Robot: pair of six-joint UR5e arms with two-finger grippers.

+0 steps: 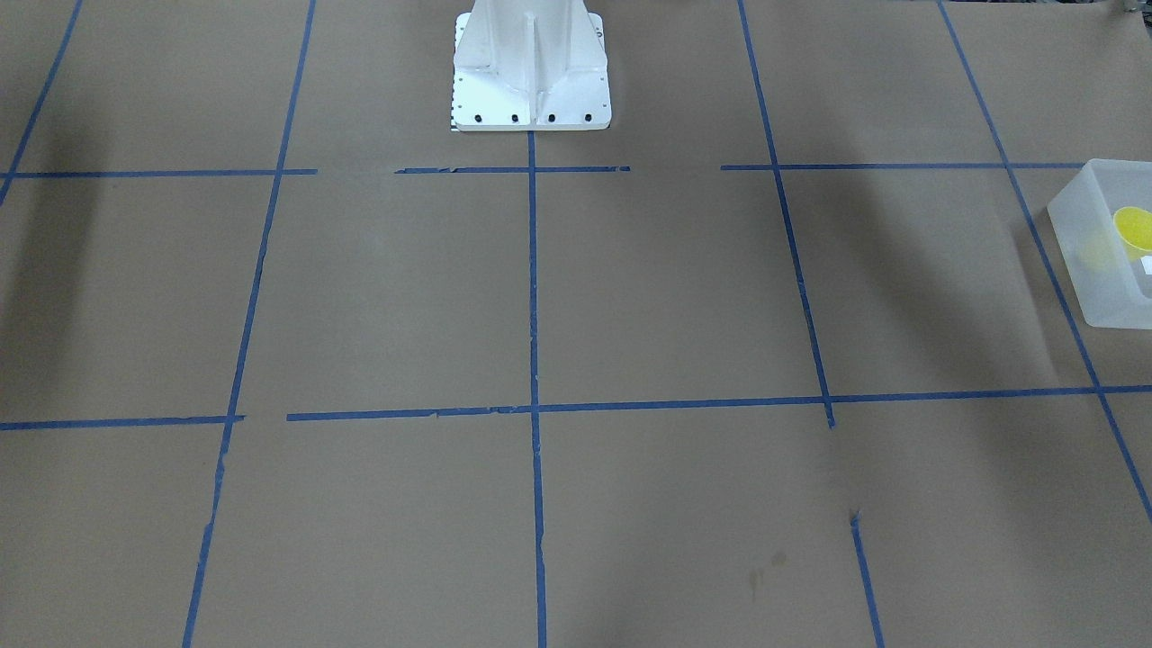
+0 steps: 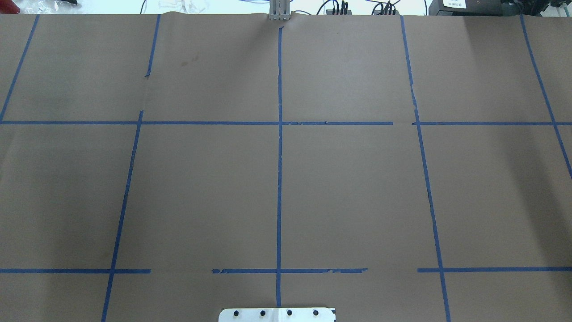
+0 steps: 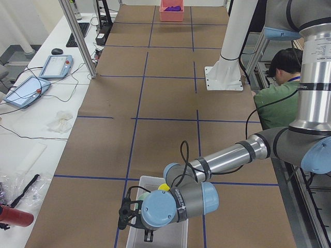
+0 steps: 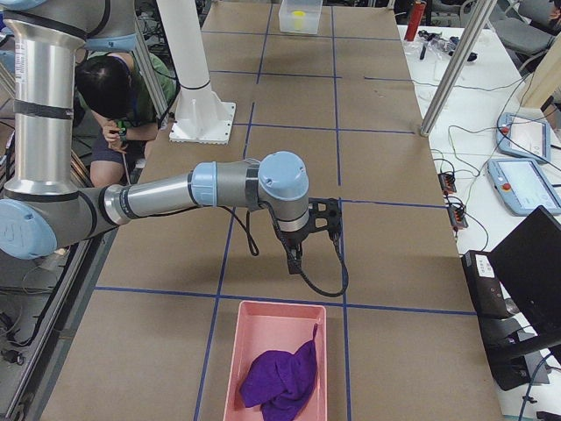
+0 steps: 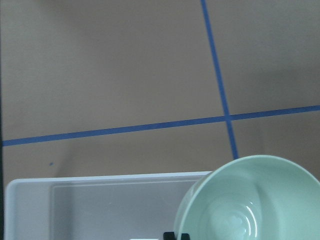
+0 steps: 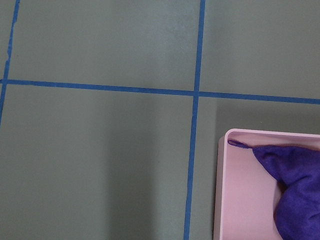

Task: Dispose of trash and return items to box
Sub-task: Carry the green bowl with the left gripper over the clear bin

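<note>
The frosted white box (image 1: 1093, 270) stands at the table's left end, with the yellow cup (image 1: 1134, 227) inside it. In the exterior left view my left gripper (image 3: 135, 207) hangs over the box (image 3: 155, 179), next to the cup (image 3: 163, 187). The left wrist view shows the mint-green bowl (image 5: 250, 200) close up, above the box's far rim (image 5: 100, 179). A black fingertip (image 5: 176, 236) sits at the bowl's edge, so the gripper is shut on it. My right gripper (image 4: 331, 219) hovers above the table near the pink tray; I cannot tell whether it is open or shut.
A pink tray (image 4: 263, 324) holding a purple cloth (image 4: 280, 377) sits at the table's right end; it also shows in the right wrist view (image 6: 240, 200). The white robot base (image 1: 531, 99) stands at mid-table. An operator (image 3: 276, 88) sits behind the robot.
</note>
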